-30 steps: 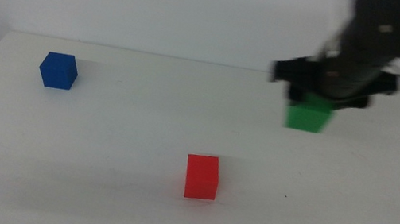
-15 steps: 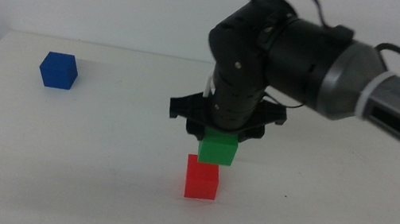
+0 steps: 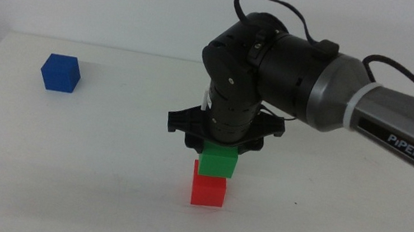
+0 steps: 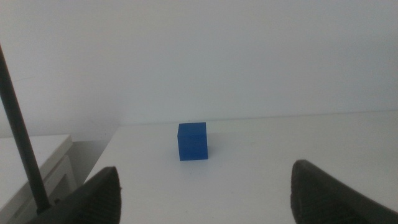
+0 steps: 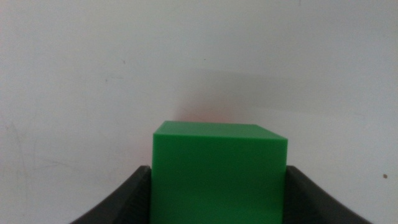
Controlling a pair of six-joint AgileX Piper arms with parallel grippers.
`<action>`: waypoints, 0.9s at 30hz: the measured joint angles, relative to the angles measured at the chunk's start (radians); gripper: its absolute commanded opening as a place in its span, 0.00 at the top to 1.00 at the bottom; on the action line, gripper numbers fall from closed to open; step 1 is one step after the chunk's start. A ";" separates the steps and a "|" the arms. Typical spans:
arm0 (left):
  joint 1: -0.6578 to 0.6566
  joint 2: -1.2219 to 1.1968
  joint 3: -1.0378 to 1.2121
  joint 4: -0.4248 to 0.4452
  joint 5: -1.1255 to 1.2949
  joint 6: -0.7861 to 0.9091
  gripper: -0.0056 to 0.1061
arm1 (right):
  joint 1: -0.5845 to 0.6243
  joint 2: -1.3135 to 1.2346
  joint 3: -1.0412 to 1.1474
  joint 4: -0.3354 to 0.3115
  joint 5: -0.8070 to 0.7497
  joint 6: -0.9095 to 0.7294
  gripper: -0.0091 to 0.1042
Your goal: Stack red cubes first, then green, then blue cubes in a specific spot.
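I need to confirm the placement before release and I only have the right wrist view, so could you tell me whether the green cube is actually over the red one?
Observer: Yes. In the middle view the green cube is held just above the red cube, with the right gripper closed on it from above.
Operator: Thank you. Where is the blue one?
Observer: The blue cube stands alone at the table's far left, untouched.
Operator: And the other arm?
Observer: The left gripper waits open, facing the blue cube, well short of it.
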 measured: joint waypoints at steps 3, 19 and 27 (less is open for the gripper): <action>0.000 0.000 0.000 0.000 0.000 0.000 0.11 | 0.000 0.007 0.000 0.000 -0.007 0.000 0.93; 0.000 0.000 0.000 0.000 0.000 0.000 0.11 | 0.008 0.046 -0.008 -0.001 0.002 -0.001 0.93; 0.000 0.000 0.000 0.000 0.000 0.000 0.11 | 0.004 0.049 -0.010 0.011 -0.025 -0.002 0.32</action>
